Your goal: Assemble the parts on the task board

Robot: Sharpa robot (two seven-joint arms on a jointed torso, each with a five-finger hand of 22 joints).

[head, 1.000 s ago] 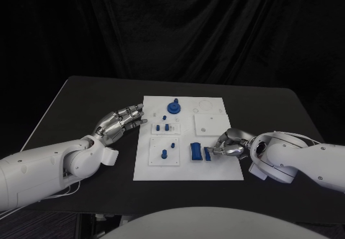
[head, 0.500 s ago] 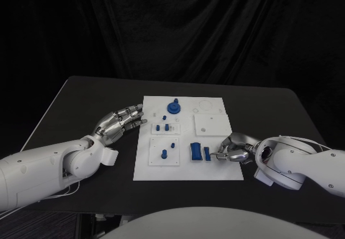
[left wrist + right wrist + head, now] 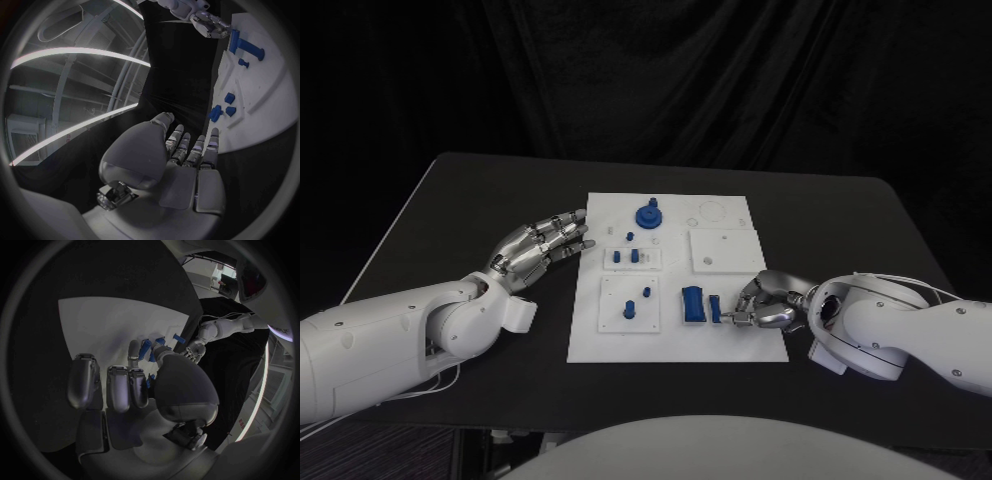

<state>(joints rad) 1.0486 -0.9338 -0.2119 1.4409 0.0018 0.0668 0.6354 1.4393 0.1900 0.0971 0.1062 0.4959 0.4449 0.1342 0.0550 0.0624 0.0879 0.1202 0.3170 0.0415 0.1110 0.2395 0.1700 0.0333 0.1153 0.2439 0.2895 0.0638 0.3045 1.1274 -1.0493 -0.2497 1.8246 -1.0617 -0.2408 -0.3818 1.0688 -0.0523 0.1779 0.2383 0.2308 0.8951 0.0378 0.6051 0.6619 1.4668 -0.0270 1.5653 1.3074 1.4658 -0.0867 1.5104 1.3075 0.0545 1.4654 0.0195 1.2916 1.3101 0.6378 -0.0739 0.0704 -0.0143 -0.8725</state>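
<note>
The right hand [image 3: 766,302] sits low on the near right part of the white task board [image 3: 733,340], its fingers curled in toward a narrow blue part [image 3: 715,308] that lies just off its fingertips; whether the fingers actually pinch that piece or only touch it cannot be told from the head view, and the right wrist view shows the fingers [image 3: 134,357] reaching among blue pieces without settling it. Directly past that narrow part, on the side away from the right hand, stands a larger blue block [image 3: 691,304]. Farther from the hand, across the board, a small square plate holds a blue peg piece [image 3: 630,307]. The left hand [image 3: 545,243] is held above the black table [image 3: 459,200] just beside the board's left edge, fingers extended and slightly spread, holding nothing. Beyond its fingertips lie two small blue parts [image 3: 630,257] and, farther off, a round blue knob [image 3: 648,215].
</note>
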